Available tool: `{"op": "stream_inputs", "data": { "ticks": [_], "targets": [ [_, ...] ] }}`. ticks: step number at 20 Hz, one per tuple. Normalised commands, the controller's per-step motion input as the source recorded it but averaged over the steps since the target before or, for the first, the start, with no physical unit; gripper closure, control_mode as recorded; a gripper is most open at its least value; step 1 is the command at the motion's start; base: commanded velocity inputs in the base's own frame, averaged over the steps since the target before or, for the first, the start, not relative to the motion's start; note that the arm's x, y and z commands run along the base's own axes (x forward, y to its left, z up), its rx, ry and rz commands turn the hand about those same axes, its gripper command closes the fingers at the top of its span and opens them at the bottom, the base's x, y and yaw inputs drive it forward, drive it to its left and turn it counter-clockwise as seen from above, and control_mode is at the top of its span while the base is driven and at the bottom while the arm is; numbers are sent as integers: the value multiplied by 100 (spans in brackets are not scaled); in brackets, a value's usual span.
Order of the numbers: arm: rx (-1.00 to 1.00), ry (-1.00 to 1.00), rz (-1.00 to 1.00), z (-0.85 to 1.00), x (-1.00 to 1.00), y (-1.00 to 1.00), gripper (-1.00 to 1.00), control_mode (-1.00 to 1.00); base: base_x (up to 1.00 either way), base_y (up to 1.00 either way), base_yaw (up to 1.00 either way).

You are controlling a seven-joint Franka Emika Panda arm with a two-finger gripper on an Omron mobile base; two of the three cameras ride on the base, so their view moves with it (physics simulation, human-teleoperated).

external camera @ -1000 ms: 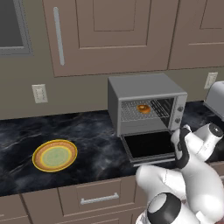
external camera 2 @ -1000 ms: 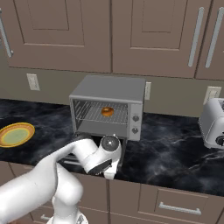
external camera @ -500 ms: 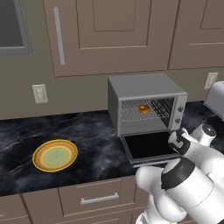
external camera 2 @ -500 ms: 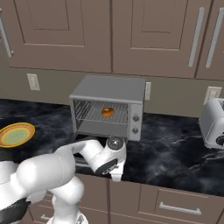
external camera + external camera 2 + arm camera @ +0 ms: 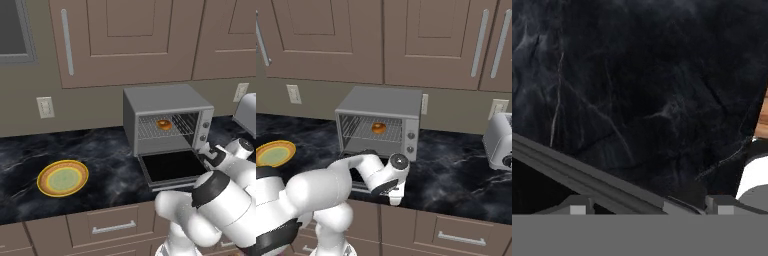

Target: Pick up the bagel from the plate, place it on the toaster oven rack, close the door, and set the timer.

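While the door (image 5: 172,167) lies open, gripper (image 5: 647,205) hangs beside its edge.

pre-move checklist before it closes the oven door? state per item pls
1. bagel on the toaster oven rack: ok, it lies on the wire shelf inside.
2. plate clear of the bagel: ok, nothing lies on it.
3. door: not ok, it hangs open and flat over the counter edge.
4. pincer free of load: ok, nothing sits between the tips in the hand view.
5. pincer lined up on the door: cannot tell, the hand view shows the door's edge near the tips, but contact is hidden.
6. Door swing path: ok, nothing sits on the glass pane.
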Motion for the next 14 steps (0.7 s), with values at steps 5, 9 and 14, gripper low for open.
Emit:
{"op": "stream_inputs", "data": {
  "ticks": [5,9,14],
  "targets": [
    [24,-11,11,-2,13,9,-100,-100,0,0,0],
    [23,-21,2,16,11,34,-100,-100,0,0,0],
    [20,-27,0,44,17,48,-100,-100,0,0,0]
  ]
}}
